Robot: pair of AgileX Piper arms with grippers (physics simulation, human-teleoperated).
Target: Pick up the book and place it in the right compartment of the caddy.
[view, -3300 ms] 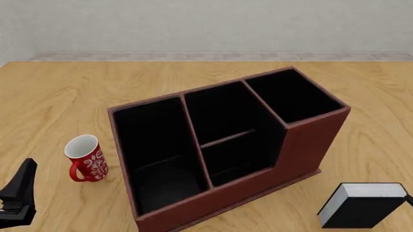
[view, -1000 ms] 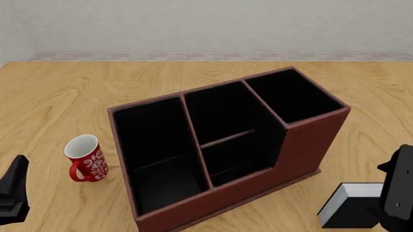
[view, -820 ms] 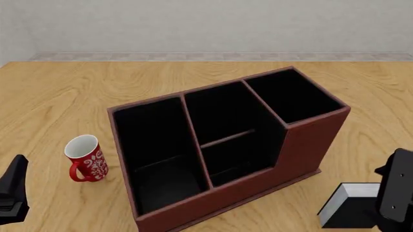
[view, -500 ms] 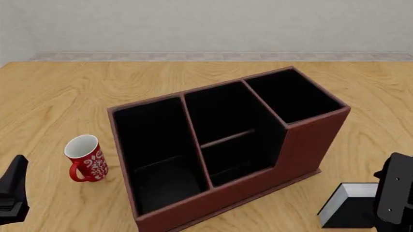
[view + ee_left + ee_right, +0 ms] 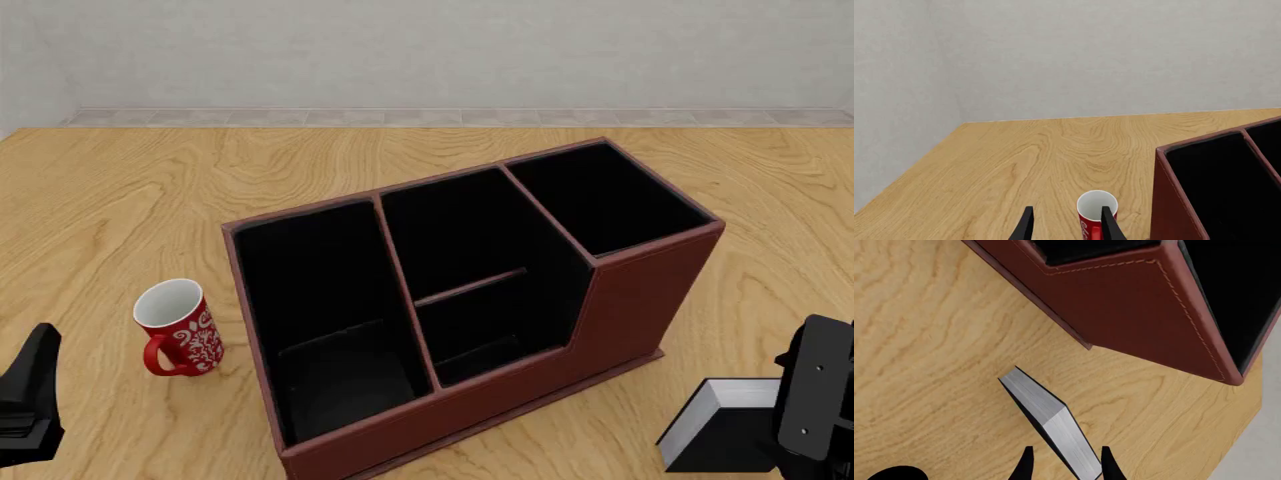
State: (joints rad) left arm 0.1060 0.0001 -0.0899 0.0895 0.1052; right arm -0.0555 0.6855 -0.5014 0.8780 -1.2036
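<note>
Two arms sit low at the near edge of the table [image 5: 107, 200]. At far left, the left gripper [image 5: 1066, 227] has its fingers spread with nothing between them, near a red mug [image 5: 178, 329]. The caddy [image 5: 467, 300] stands mid-table, its right compartment [image 5: 603, 197] holding nothing. At near right the book [image 5: 721, 430] lies on the wood, and the right gripper [image 5: 1066, 467], fingers apart, straddles its white page edge.
</note>
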